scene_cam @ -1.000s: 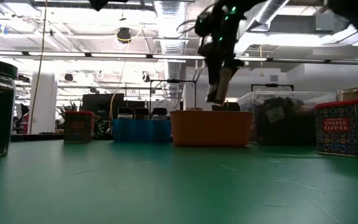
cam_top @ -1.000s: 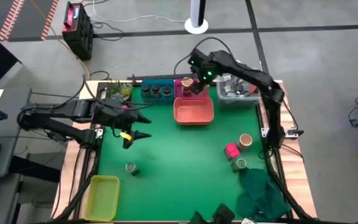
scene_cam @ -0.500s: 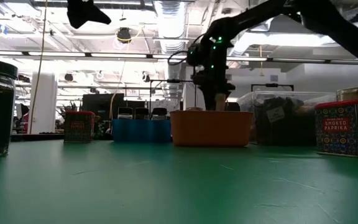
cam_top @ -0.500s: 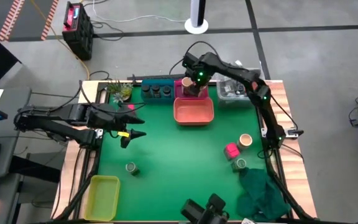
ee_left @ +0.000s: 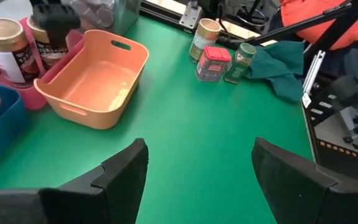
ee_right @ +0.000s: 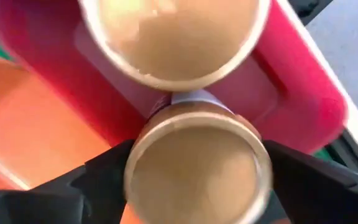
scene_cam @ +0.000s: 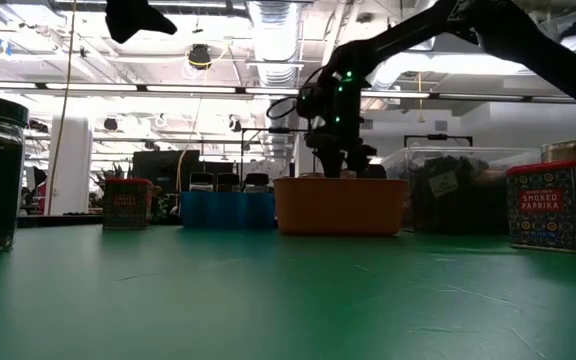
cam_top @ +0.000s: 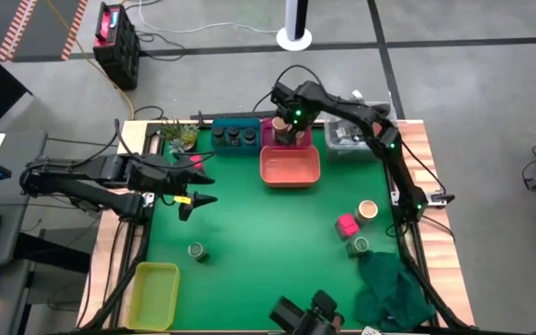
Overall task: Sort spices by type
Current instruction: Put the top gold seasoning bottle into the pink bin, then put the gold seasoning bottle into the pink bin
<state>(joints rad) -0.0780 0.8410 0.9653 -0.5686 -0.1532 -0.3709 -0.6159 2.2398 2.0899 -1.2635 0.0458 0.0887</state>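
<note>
Gripping tan-topped jar [ee_right: 194, 165], right pincer [ee_right: 191, 180] over pink tray [ee_right: 303, 93].

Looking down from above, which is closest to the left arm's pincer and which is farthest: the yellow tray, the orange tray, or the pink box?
From the left pincer, in the high view:
1. Orange tray, toward the table's far middle.
2. Yellow tray, at the near left corner; only a little farther than the orange one.
3. Pink box, across on the right side.

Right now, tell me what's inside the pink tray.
The pink tray holds two tan-topped jars: one standing free, the other between the right gripper's fingers. The gripper hides the tray floor there.
</note>
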